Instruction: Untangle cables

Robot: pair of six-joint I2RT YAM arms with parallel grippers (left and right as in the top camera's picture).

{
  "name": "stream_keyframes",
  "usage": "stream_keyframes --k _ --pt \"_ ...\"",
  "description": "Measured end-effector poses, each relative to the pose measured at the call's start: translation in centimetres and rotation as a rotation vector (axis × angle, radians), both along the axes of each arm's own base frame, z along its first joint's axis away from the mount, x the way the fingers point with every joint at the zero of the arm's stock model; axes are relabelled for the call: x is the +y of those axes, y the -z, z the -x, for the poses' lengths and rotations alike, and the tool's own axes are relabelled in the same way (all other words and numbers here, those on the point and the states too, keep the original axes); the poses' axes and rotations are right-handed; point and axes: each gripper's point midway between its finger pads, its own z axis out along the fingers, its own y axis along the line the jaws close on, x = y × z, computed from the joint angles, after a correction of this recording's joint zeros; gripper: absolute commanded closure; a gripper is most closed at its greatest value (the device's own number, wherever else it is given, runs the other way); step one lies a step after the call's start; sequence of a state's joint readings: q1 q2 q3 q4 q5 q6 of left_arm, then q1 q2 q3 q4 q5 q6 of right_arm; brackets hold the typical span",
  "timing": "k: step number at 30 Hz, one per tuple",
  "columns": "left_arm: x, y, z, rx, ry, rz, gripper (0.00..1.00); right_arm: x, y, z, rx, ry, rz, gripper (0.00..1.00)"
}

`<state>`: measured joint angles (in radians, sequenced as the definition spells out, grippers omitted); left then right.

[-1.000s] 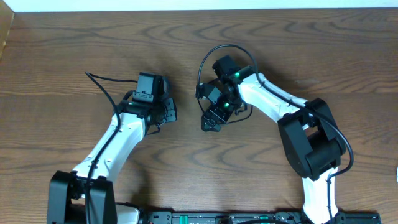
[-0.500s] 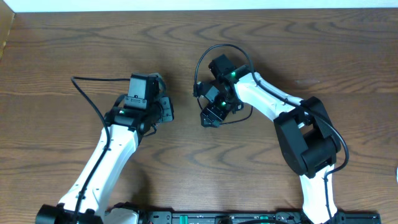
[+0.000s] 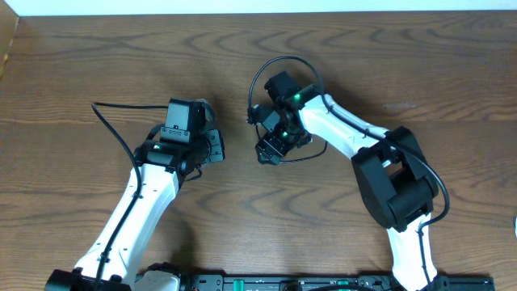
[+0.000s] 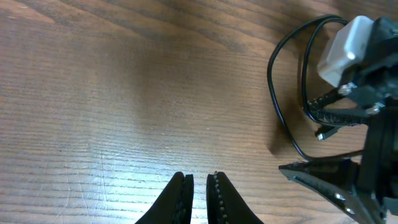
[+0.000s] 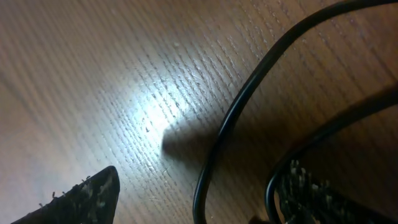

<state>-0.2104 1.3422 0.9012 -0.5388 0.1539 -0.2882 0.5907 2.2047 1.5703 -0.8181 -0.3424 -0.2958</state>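
Overhead: left gripper (image 3: 215, 147) and right gripper (image 3: 270, 150) face each other. Left wrist: jaws clenched, empty; black cable (image 4: 272, 81) loops off to its right. Right wrist: jaws spread, the cable (image 5: 231, 118) running lengthwise between them (ungripped), so the right arm is nearer.

Close over the wooden bench (image 5: 93, 74), the right pincer (image 5: 196, 186) holds its two dark, toothed fingers (image 5: 81, 199) wide apart at the bottom corners. A black cable (image 5: 249, 93) curves from the upper right down between them, beside a bright glare patch. A second black strand (image 5: 336, 124) arcs past the lower-right finger.
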Motion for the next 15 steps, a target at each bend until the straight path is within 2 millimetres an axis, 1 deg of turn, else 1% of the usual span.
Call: stream_keyframes --k 1,4,6,8,10,15 --pt "0.0 0.0 0.0 0.000 0.000 0.000 0.86 -0.1 0.1 0.0 -0.011 0.000 0.020 0.18" --pt "0.0 0.0 0.0 -0.001 0.000 0.000 0.86 -0.5 0.4 -0.4 -0.056 0.002 0.088 0.18" --pt "0.0 0.0 0.0 -0.001 0.000 0.000 0.86 -1.5 0.6 -1.2 -0.104 0.020 0.154 0.18" --pt "0.0 0.0 0.0 0.000 0.000 0.000 0.86 -3.0 0.8 -2.2 -0.154 0.052 0.236 0.18" --pt "0.0 0.0 0.0 -0.001 0.000 0.000 0.86 -3.8 0.9 -2.6 -0.162 0.092 0.274 0.18" --pt "0.0 0.0 0.0 -0.001 -0.001 0.000 0.86 -4.0 0.9 -2.6 -0.152 0.130 0.284 0.19"
